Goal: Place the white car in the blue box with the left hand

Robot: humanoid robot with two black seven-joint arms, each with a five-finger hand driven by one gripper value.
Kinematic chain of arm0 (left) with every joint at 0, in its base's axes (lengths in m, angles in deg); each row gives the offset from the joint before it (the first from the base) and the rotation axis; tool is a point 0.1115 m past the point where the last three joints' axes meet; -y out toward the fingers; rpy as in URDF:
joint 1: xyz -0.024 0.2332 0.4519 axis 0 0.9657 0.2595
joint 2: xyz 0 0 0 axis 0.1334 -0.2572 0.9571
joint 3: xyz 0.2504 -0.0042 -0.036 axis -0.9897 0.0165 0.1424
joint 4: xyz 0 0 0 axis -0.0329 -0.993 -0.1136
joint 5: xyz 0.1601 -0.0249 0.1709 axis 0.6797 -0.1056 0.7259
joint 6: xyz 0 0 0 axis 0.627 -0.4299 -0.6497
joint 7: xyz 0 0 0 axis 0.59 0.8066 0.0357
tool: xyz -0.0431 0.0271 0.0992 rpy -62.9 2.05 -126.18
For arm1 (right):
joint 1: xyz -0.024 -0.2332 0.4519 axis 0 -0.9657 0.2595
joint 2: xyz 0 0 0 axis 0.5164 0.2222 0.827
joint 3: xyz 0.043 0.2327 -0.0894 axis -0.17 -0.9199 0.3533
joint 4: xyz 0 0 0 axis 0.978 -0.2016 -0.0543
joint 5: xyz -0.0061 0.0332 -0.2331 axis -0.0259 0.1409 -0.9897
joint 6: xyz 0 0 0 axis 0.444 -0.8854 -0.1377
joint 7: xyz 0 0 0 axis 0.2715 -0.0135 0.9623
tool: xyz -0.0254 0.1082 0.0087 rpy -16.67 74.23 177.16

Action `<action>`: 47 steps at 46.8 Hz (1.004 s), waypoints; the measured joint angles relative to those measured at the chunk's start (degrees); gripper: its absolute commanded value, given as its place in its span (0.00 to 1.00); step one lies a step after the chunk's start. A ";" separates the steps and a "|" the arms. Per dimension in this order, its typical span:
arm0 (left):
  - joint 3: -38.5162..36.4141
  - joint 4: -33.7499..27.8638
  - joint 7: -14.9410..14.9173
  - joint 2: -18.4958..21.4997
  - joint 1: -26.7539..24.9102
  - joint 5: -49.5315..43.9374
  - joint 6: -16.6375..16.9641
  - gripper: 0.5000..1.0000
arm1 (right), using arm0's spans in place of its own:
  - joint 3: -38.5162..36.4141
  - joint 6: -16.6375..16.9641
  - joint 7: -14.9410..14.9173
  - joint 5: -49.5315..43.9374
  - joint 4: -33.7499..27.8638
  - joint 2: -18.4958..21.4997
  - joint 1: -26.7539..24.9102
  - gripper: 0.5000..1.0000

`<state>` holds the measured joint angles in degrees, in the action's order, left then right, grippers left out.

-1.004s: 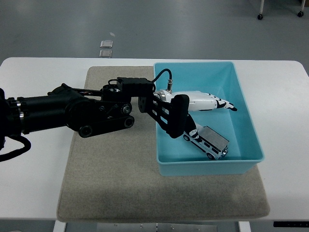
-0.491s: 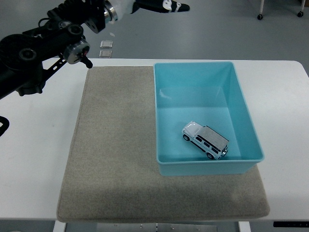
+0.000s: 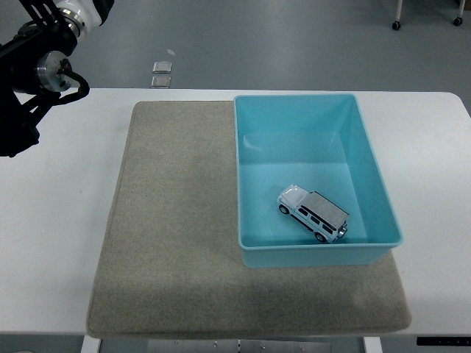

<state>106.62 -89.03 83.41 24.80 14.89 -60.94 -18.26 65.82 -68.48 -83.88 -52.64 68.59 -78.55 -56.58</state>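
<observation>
My left arm (image 3: 37, 66) sits up in the far left corner, well clear of the mat (image 3: 176, 220), so the whole mat lies open to pass over. The only thing rising from the tabletop (image 3: 59, 220) is the blue box (image 3: 368, 158) on the right, its walls ringing the white car (image 3: 313, 213).

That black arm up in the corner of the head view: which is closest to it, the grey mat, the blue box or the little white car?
From the left arm, at the top left:
1. Grey mat, table's middle.
2. Blue box, on the mat's right half.
3. White car, inside the box near its front.
</observation>
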 measured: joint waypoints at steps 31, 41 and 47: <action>8.81 0.56 -0.58 -0.42 11.68 -2.39 -2.59 1.00 | -0.01 0.00 0.00 -0.01 0.00 0.00 0.02 0.87; 10.53 0.28 -1.43 -0.77 13.25 -3.29 -4.16 1.00 | 0.00 0.00 0.00 -0.01 0.00 0.00 0.03 0.87; 10.69 0.07 -1.44 -0.93 13.63 -3.52 -4.27 1.00 | 0.00 0.00 0.00 -0.01 0.00 0.00 0.03 0.87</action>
<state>117.31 -88.95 81.97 23.87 28.53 -64.47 -22.53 65.82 -68.48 -83.88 -52.65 68.59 -78.55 -56.55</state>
